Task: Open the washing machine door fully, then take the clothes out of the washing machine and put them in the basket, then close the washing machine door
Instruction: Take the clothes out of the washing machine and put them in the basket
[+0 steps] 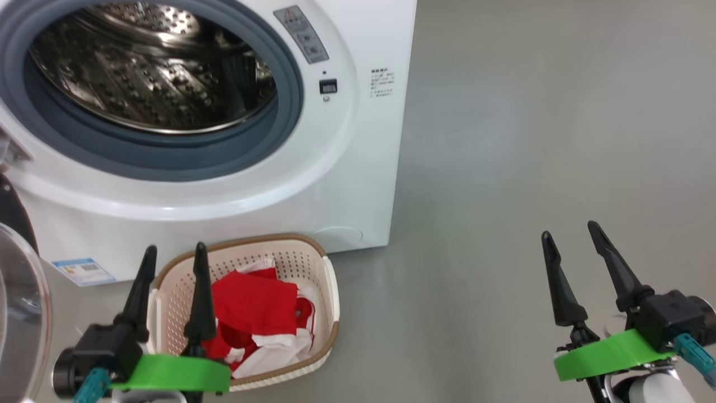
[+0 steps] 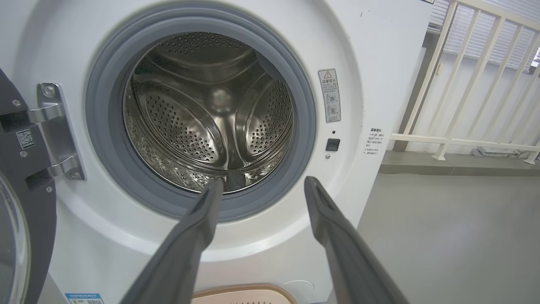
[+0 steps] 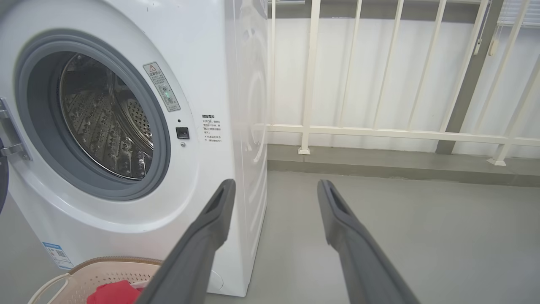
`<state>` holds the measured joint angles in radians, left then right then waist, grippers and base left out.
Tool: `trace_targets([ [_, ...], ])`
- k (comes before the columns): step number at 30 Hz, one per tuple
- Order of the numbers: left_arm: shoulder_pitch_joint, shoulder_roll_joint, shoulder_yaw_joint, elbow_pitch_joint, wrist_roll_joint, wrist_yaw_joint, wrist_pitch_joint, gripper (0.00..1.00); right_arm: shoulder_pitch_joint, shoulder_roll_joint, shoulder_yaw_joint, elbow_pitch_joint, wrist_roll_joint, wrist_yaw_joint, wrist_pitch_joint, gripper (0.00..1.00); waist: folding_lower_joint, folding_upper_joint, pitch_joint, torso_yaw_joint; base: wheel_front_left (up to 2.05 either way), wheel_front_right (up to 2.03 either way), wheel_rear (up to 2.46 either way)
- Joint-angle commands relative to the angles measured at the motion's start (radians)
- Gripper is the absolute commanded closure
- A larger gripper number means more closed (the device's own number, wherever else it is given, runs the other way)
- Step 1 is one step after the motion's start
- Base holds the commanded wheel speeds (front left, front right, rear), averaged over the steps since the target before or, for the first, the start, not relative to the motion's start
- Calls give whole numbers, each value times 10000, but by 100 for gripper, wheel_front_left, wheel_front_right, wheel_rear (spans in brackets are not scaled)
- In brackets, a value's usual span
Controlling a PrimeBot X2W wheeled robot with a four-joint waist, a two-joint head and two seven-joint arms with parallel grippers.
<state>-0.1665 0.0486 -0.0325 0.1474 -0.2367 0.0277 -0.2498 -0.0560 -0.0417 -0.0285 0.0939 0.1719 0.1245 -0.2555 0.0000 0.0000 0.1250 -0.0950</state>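
Large round door with a glossy black rim and bulging clear glass bowl (image 1: 19,313) (image 2: 40,219): swung open on its steel hinge (image 2: 55,131), at 8 o'clock in the head view. The frame edge cuts most of it off, so the extent of swing cannot be judged.

Soft red garments with white panels (image 1: 254,305): heaped inside the cream-white perforated plastic basket with a brown rim (image 1: 330,291). The basket stands upright, mouth up, on the grey floor (image 1: 531,112), at 6 o'clock of the drum opening. Its near-left corner is hidden, so its long axis is uncertain.

Big white front-loading washing machine (image 1: 347,184): the mouth faces the robot, with a grey rubber ring (image 1: 168,157) round the perforated steel drum (image 1: 151,67).

Left gripper (image 1: 175,249) (image 2: 262,182): at 7 o'clock, before the basket, fingers spread wide, nothing held. Right gripper (image 1: 569,229) (image 3: 275,183): at 4 o'clock over the floor, well apart, fingers wide, nothing held.
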Motion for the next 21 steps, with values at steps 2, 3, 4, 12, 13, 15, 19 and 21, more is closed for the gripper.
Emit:
trace_targets([
  [2,255,107,439,-501,211,93,-120,0,53,-85,78,-350,-148,62,-63,0,0,0,-389,37,0,0,0],
  [3,374,107,476,-559,238,105,-120,0,108,-85,34,-384,-183,62,-63,0,0,0,-448,39,0,0,0],
  [4,480,108,506,-630,262,103,-120,0,167,-85,-7,-410,-209,62,-63,0,0,0,-504,49,0,0,0],
  [12,1341,92,554,-1106,367,236,-120,0,679,-85,-139,-655,-296,62,-63,0,0,0,-958,104,0,0,0],
  [13,1417,92,558,-1122,366,226,-120,0,750,-85,-149,-679,-291,62,-63,0,0,0,-1015,107,0,0,0],
  [15,1552,94,550,-1126,394,199,-120,0,888,-85,-172,-716,-282,62,-63,0,0,0,-1136,114,0,0,0],
  [19,1758,88,536,-1234,439,196,-120,0,1135,-85,-235,-852,-225,62,-63,0,0,0,-1283,106,0,0,0],
  [21,1840,83,524,-1330,441,201,-120,0,1219,-85,-242,-901,-196,62,-63,0,0,0,-1305,92,0,0,0],
])
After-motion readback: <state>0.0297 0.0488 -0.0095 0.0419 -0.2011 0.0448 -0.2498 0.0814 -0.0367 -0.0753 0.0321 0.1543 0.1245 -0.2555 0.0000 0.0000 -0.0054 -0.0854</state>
